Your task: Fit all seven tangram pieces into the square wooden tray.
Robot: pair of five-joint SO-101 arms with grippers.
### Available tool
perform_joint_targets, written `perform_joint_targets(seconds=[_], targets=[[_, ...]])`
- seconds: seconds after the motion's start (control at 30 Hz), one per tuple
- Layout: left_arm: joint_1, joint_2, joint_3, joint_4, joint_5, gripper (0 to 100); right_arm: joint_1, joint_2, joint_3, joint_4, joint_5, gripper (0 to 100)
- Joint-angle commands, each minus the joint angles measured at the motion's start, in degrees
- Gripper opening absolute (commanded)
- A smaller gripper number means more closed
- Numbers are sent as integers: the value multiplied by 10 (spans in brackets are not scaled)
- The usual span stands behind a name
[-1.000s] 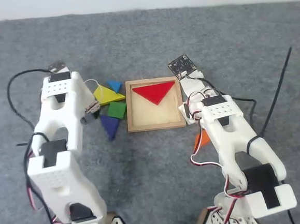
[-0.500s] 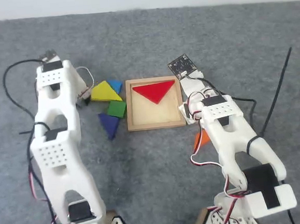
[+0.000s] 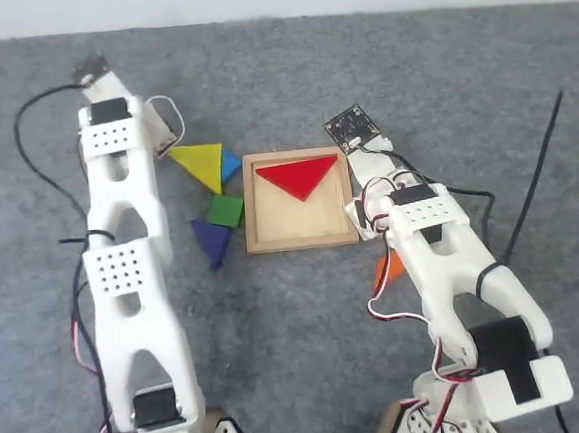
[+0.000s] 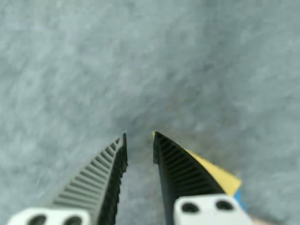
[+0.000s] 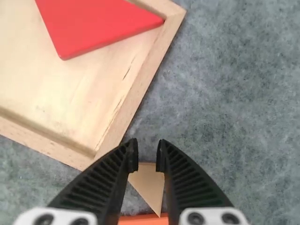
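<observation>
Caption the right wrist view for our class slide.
Right gripper beside the wooden tray, which holds one red triangle.

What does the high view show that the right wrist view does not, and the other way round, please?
The high view adds the yellow triangle, light blue piece, green square and dark blue triangle beside the tray. The right wrist view adds a pale triangular shape under the right gripper. Both share the wooden tray, the red triangle in it and an orange piece.

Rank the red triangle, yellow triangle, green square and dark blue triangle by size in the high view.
1. red triangle
2. yellow triangle
3. green square and dark blue triangle: these look about alike, so no ranking between them.
</observation>
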Motion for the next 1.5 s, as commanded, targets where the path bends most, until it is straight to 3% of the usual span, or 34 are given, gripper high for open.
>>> perform_joint_targets(seconds=[0.0, 0.1, 0.33, 0.53, 0.63, 0.7, 0.83, 1.27, 1.47], targets=[[18, -3, -145, 110, -4, 93, 8, -6, -35, 6, -6, 90], [27, 2, -248, 209, 0, 93, 8, -6, -35, 6, -6, 90], [76, 3, -233, 198, 70, 137, 8, -6, -35, 6, -6, 90], [135, 3, -153, 76, 90, 81, 8, -6, -35, 6, -6, 90], [125, 3, -105, 10, 105, 62, 8, -6, -35, 6, -6, 90], [105, 3, -72, -26, 152, 63, 11, -6, -35, 5, -6, 90], [105, 3, -22, -76, 153, 73, 13, -6, -36, 2, -6, 90], [129, 3, -46, 100, 27, 69, 14, -7, -36, 2, -6, 90], [127, -3, -67, 110, -4, 24, 14, -7, -36, 2, -6, 90]])
